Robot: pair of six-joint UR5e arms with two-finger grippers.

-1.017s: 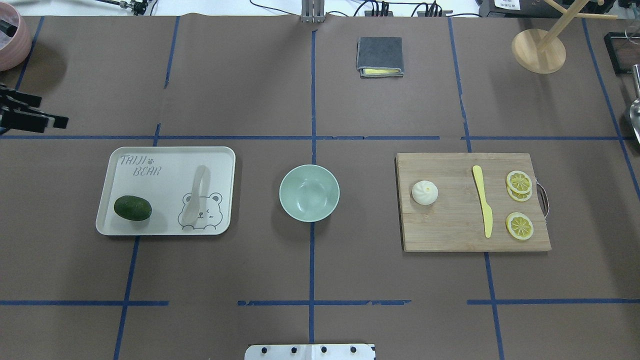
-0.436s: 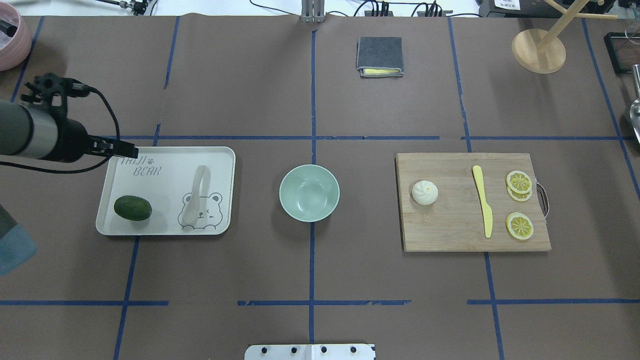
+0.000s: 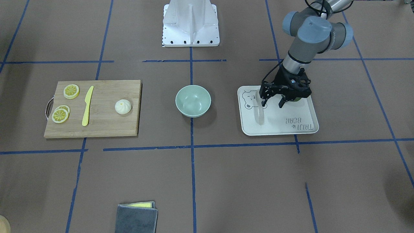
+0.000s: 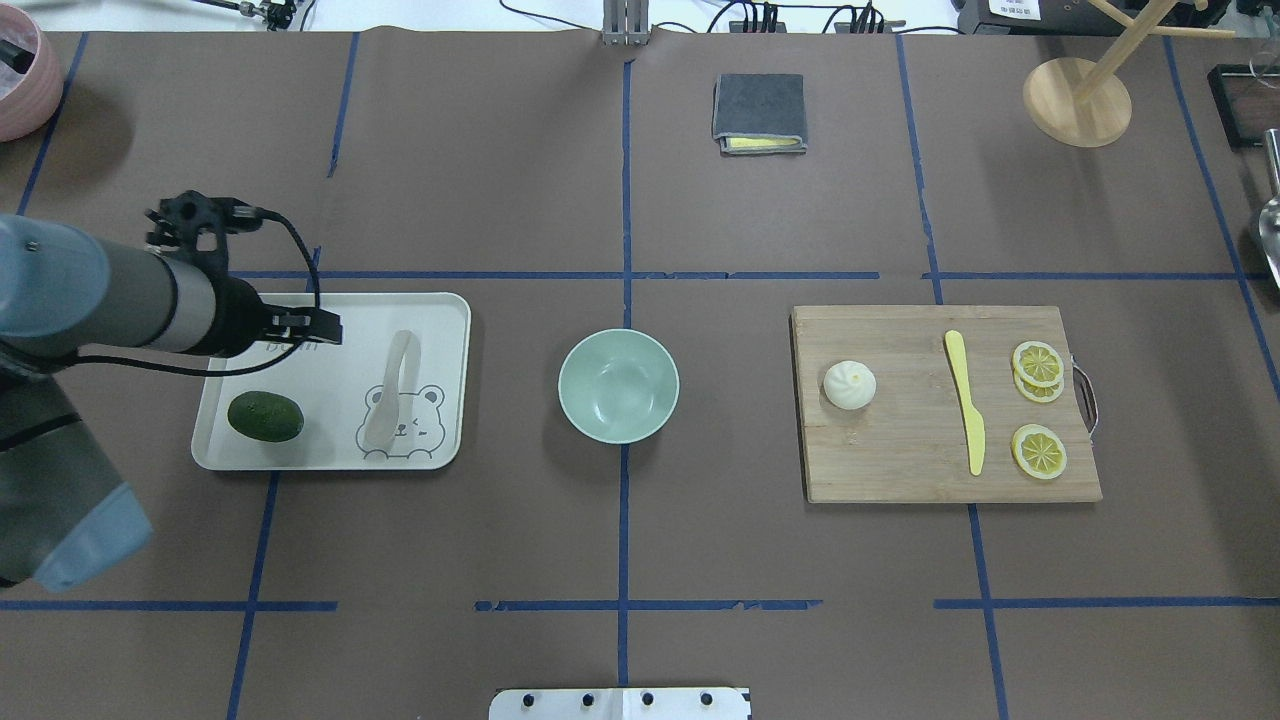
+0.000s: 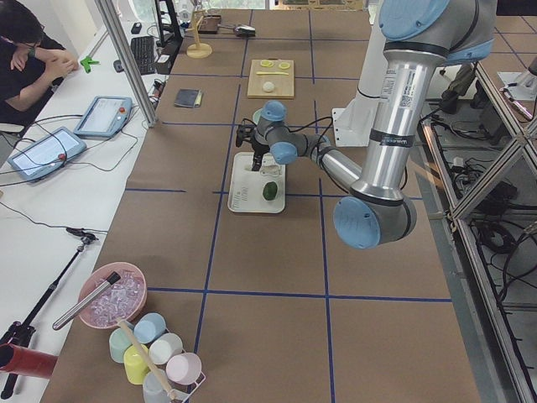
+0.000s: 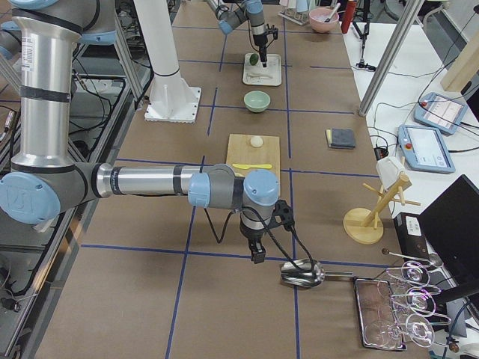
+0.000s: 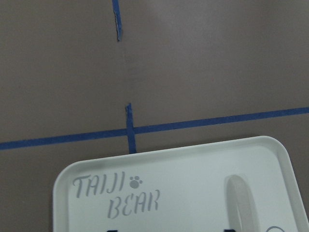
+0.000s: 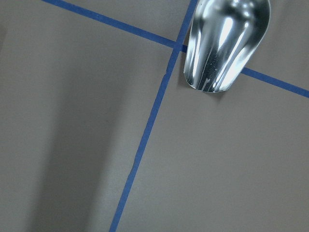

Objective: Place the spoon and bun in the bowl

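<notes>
The white tray (image 4: pixel 440 310) carried the grey lettering "TAIJI BEAR" with a small paw mark, read whole in the left wrist view, and a printed bear face at its other end. The spoon (image 4: pixel 392 392) lay on the tray, scoop over the bear print and handle pointing across the tray's width, beside a dark green avocado (image 4: pixel 265 416). The bowl (image 4: pixel 575 362) stood mid-tabletop between the tray and a wooden cutting board (image 4: pixel 900 460). The bun (image 4: pixel 849 385) sat on the board's bowl-side end, with a yellow knife (image 4: pixel 966 400) and lemon slices (image 4: pixel 1038 450) further along.

A second earlier the left pincer (image 3: pixel 271 105) sat at the overhead view's left edge; 0.4 s ago it reached the tray's lettered corner. Now it hung over the tray, covering part of the lettering, fingers spread, just beside the spoon's handle. Spoon, bun and bowl had not shifted.

The right pincer (image 6: pixel 257 253) hung near a metal scoop (image 8: pixel 226 43); whether it was spread or pressed together could not be told.
</notes>
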